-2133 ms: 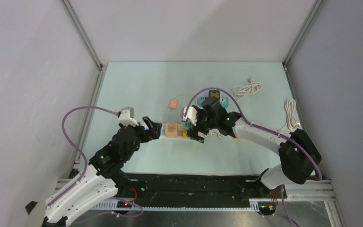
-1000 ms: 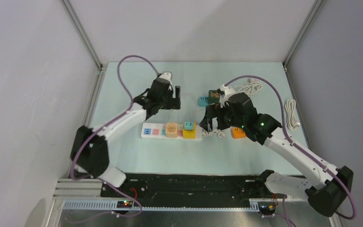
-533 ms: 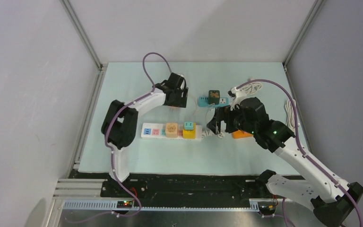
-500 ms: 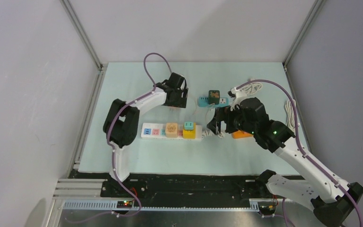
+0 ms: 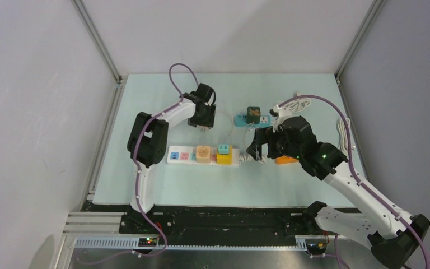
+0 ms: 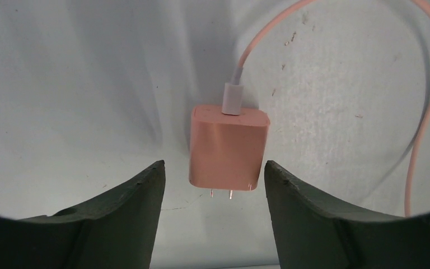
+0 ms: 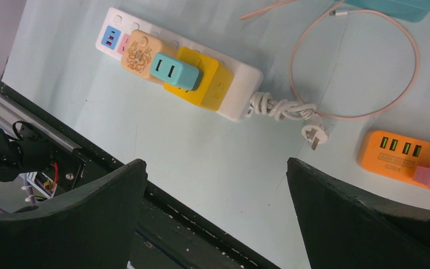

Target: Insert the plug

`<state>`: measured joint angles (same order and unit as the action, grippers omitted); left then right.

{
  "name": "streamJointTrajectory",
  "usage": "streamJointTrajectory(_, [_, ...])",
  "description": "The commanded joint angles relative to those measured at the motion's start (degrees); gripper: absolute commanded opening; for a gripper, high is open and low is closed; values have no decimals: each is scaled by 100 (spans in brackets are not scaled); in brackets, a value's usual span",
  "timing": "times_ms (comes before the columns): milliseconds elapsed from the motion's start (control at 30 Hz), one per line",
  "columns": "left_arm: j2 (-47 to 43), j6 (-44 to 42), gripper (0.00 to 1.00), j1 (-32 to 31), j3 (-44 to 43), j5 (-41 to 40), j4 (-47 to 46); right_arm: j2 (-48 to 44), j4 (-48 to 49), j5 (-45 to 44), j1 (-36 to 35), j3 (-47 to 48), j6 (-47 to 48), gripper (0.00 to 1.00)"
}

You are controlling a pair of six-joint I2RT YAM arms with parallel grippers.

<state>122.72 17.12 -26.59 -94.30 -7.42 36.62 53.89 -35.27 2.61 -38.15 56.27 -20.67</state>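
My left claw hangs low over the tabletop, its two dark fingers apart, one on each side of the pink charger plug. A strip of bare surface shows between each finger and the plug's sides, so I am not touching it. The plug lies flat with its two metal prongs pointing toward my wrist. A white connector sits in its far end, and from it a pink cable curves away to the right and back down. Seen from above, this spot is in the far half of the tabletop, left of centre, behind the white power strip and apart from it.

The power strip lies roughly parallel to the near edge, about mid-table. At its left end a blue socket face is uncovered. Next along sit a beige adapter and a teal adapter seated on a yellow block. The strip's own cord is tied in a white bundle at its right end.

My right claw is spread wide and holds nothing, raised above the tabletop by that right end. An orange USB hub lies just to the right. Farther back, a teal socket block carries a dark green adapter.
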Motion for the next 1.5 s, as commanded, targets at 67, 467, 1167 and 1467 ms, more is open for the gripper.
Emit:
streamJointTrajectory(67, [51, -437, 70, -4, -244, 177, 38, 91, 149, 2, 6, 23, 141, 99])
streamJointTrajectory(467, [297, -835, 47, -4, -474, 366, 34, 168, 75, -27, 17, 20, 47, 99])
streamJointTrajectory(1167, [-4278, -686, 13, -80, 1006, 73, -514, 348, 384, 1033, 284, 140, -699, 99])
streamJointTrajectory(1467, [-5876, -553, 14, -167, 2475, 23, -1130, 391, 919, 1450, -50, 543, -914, 99])
